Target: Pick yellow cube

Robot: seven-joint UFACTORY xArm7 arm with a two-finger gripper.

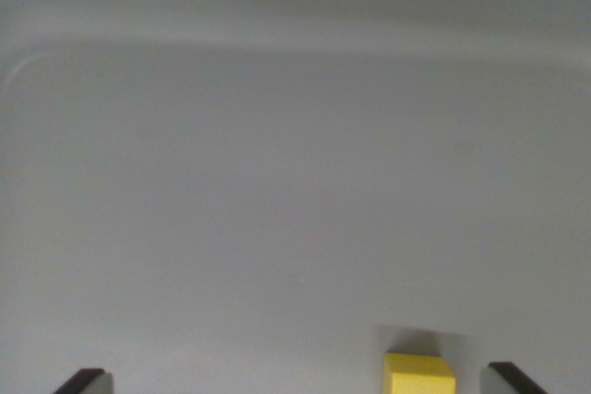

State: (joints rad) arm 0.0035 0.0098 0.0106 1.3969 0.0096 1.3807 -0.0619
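Right now you are in the approach step, with the fingers [300, 380] spread wide and holding nothing, and the yellow cube [418, 374] sits on the grey worktop [277, 209] near the right fingertip, so shift toward the wrist view's right to centre it before closing.

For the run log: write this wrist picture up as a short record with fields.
view: wrist camera, looking onto a plain grey surface
target: yellow cube, at the bottom edge, partly cut off
cube position: between the two fingertips, much nearer the one on the wrist view's right
gripper: open, only the two dark fingertips show
contact: none visible, grey gap on both sides of the cube
other things: none in view
image quality: soft, slightly blurred
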